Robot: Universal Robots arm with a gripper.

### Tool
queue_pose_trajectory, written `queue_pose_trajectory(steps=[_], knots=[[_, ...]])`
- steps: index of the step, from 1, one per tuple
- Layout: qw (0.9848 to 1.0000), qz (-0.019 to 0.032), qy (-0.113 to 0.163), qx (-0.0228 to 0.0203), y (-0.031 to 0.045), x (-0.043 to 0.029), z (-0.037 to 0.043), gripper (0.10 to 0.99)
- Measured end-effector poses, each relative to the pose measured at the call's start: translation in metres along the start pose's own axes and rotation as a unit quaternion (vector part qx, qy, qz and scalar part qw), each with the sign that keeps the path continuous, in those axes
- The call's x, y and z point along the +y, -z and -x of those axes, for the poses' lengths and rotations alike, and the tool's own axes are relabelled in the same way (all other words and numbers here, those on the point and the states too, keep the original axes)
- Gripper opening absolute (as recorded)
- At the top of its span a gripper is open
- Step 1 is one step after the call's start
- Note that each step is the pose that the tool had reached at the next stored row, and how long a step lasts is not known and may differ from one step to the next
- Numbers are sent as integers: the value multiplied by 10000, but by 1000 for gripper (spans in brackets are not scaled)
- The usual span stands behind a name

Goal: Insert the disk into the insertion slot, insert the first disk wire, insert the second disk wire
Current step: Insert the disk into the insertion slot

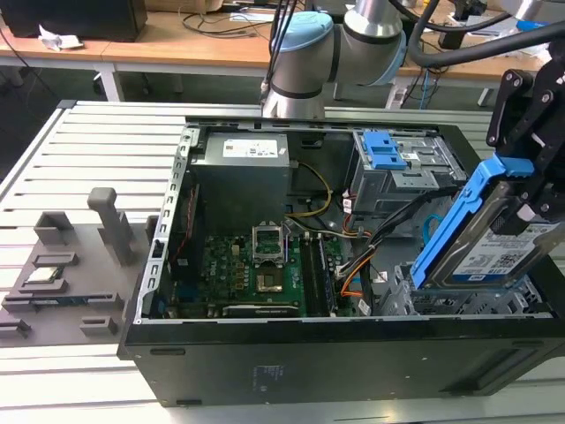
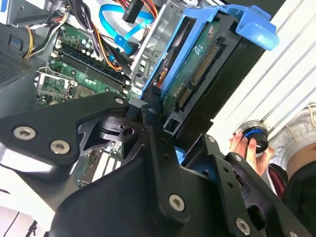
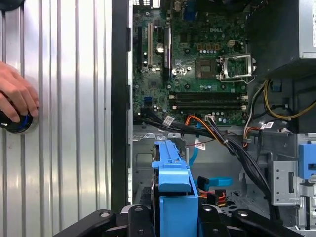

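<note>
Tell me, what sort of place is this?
Probably a robotics lab or test workshop: a robot arm holds a disk over an open computer case on a slatted metal table, with cable-strewn wooden desks behind.

Surface: ribbed silver metal table [image 1: 79,141], long parallel grooves running its length; also seen in both wrist views [image 3: 64,123] [image 2: 281,69].
Middle to the exterior view's right: open black computer case [image 1: 309,371], lying flat on the table, side panel off.
The exterior view's left: flat grey fixture plate [image 1: 53,296], just beside the case.
On the plate: upright grey post [image 1: 110,225]; small square chip [image 1: 44,276] seated in a recess.
Outside the case wall, in both wrist views: round black puck with a blue ring [image 3: 17,123] [image 2: 254,136], resting on the table, covered by a person's hand [image 3: 17,96] [image 2: 242,148].
</note>
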State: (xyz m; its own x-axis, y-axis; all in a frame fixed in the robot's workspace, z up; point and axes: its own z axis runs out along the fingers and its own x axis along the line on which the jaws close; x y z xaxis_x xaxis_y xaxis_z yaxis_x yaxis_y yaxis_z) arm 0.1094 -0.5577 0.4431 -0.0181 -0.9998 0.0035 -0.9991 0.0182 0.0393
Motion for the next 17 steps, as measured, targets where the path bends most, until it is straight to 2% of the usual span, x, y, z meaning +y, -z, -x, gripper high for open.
queue_pose_trajectory(steps=[4,9,17], knots=[[10000,0,0,2,-60,-2,30,365],[10000,0,-1,-1,-80,7,68,365],[10000,0,0,1,-167,10,72,365]])
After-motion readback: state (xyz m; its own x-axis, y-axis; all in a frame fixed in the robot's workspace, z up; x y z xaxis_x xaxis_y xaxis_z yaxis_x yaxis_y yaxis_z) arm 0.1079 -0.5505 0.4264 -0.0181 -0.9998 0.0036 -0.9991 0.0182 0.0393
